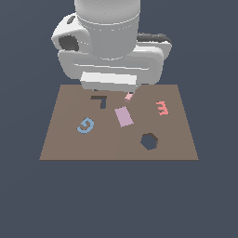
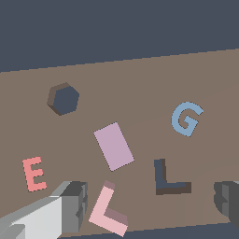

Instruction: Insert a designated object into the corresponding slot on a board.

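Observation:
The brown board [image 1: 65, 144] lies flat. The designated object, a small light pink L-shaped piece [image 2: 108, 211], lies on the board near its far edge [image 1: 128, 96]. The dark L-shaped slot [image 2: 168, 179] is beside it, empty, to the exterior view's left [image 1: 100, 100]. My gripper [image 2: 149, 205] is open and holds nothing. It hangs above the piece and the slot. The piece sits close to one finger [image 2: 70, 207], and the slot sits nearer the other finger [image 2: 227, 200]. In the exterior view the white hand [image 1: 109, 80] hides the fingertips.
On the board are a lilac rectangle [image 1: 123, 116], a salmon-pink E [image 1: 162, 108], a blue G [image 1: 85, 125] and a dark hexagonal hole [image 1: 149, 141]. They also show in the wrist view: the rectangle [image 2: 114, 146], E [image 2: 34, 173], G [image 2: 186, 118], the hole [image 2: 64, 98].

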Available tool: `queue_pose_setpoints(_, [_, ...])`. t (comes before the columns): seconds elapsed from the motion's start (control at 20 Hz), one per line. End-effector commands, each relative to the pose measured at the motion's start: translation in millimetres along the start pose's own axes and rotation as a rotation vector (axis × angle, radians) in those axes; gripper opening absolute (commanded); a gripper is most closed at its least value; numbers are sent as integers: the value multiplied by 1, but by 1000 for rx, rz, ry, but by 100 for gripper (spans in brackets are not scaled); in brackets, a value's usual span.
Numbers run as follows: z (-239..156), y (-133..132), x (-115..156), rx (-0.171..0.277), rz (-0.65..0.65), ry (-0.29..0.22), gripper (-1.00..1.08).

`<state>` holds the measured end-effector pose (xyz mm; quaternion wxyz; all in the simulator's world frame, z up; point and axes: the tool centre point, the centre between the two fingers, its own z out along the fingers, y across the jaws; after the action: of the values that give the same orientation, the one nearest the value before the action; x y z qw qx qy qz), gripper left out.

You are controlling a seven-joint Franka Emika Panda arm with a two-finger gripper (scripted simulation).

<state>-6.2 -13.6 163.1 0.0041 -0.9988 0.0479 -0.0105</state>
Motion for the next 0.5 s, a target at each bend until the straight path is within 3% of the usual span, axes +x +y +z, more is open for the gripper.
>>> queue_pose_setpoints(0.0, [7, 0, -7, -1, 26, -2, 100])
queue_pose_setpoints(0.45, [49, -7, -47, -7, 186, -8, 100])
